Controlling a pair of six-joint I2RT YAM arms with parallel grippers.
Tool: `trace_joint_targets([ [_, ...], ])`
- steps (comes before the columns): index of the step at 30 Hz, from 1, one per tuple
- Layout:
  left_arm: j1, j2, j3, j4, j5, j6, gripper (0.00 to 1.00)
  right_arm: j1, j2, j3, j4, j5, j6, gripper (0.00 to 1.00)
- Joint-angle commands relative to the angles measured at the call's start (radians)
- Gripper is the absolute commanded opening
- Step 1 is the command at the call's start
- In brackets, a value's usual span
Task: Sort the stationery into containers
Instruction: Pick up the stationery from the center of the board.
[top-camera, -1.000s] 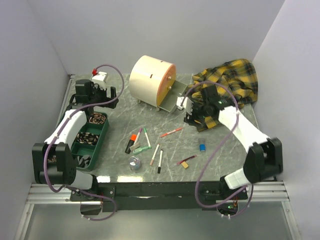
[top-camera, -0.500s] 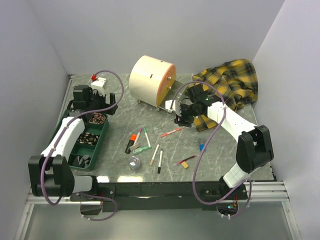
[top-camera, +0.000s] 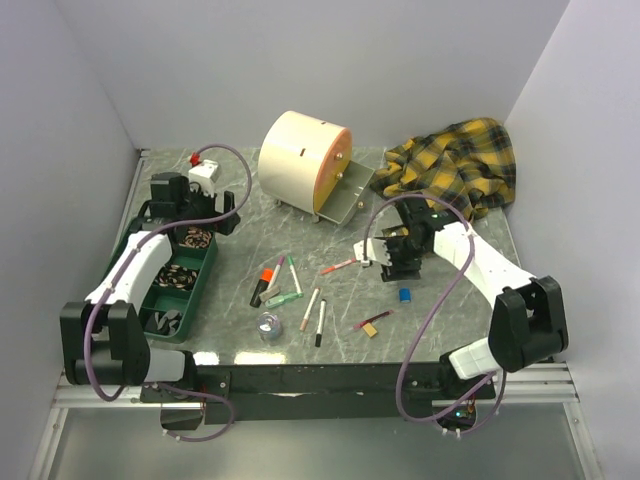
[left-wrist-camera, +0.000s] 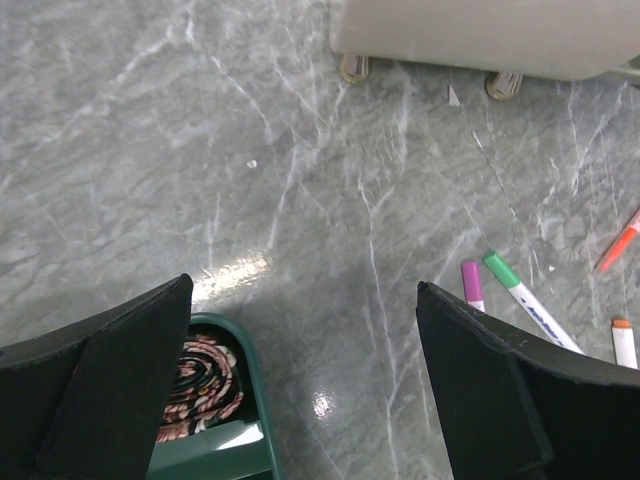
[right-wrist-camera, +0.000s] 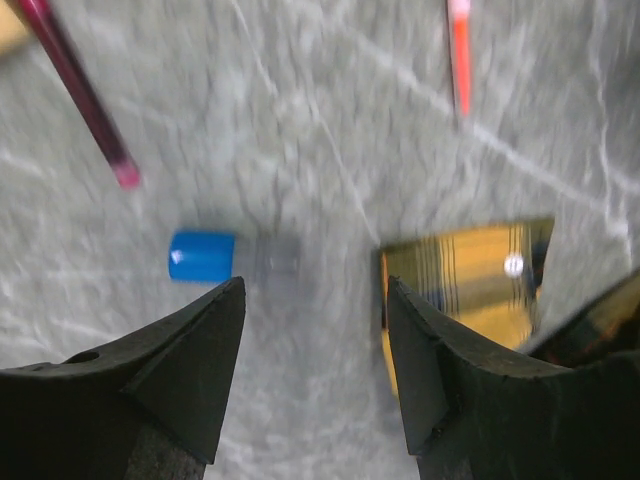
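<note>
Because the stationery was to be sorted into drawers, the cream, round-topped cabinet (top-camera: 298, 150) at the upper centre of the overhead view stood with one drawer (top-camera: 352, 192) pulled out. Nothing could be made out inside it. The thin pens (top-camera: 310, 310), the orange-capped black marker (top-camera: 263, 282) and the clear tape roll (top-camera: 268, 323) were spread unsorted on the grey marble table (top-camera: 235, 260) at lower centre. The right gripper (top-camera: 392, 260) was held right of centre, its jaws parted and empty, and was judged to be positioned for a pick. Only its wrist view showed that the small blue block (right-wrist-camera: 200, 255) lay left of the gap, not between the fingers. The left gripper (left-wrist-camera: 305, 295) was spread wide and empty at the left. Its wrist view showed the patterned coiled cords (left-wrist-camera: 205, 380) in the dark green tray (left-wrist-camera: 262, 440).
</note>
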Motion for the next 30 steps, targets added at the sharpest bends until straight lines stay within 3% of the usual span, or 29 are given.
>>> trace_joint_targets([
  [1,0.002,0.023,0.039,0.046,0.050,0.042,0.99,-0.064,-0.073,-0.020,-0.073,0.105,-0.111,0.66],
  [5,0.002,0.042,0.052,0.050,0.066,0.045,0.99,-0.109,-0.047,0.006,-0.128,0.110,-0.059,0.66],
  [6,0.002,0.045,0.054,0.052,0.064,0.043,0.99,-0.116,-0.027,0.035,-0.157,0.094,0.076,0.66],
  [8,0.002,0.052,0.060,0.047,0.055,0.033,0.99,-0.129,0.036,0.132,-0.235,-0.030,0.198,0.66],
  [9,0.002,0.052,0.062,0.046,0.052,0.030,0.99,-0.144,0.047,0.154,-0.240,-0.066,0.368,0.67],
  [12,0.002,0.045,0.051,0.056,0.029,0.010,0.99,-0.165,0.038,0.176,-0.156,-0.166,0.665,0.68],
  [18,0.002,0.045,0.029,0.089,0.026,-0.029,0.99,-0.169,-0.042,0.067,0.007,-0.131,1.033,0.70],
  [30,0.004,0.091,0.057,0.086,0.003,-0.059,0.99,-0.176,-0.054,-0.016,0.067,-0.023,1.282,0.72],
])
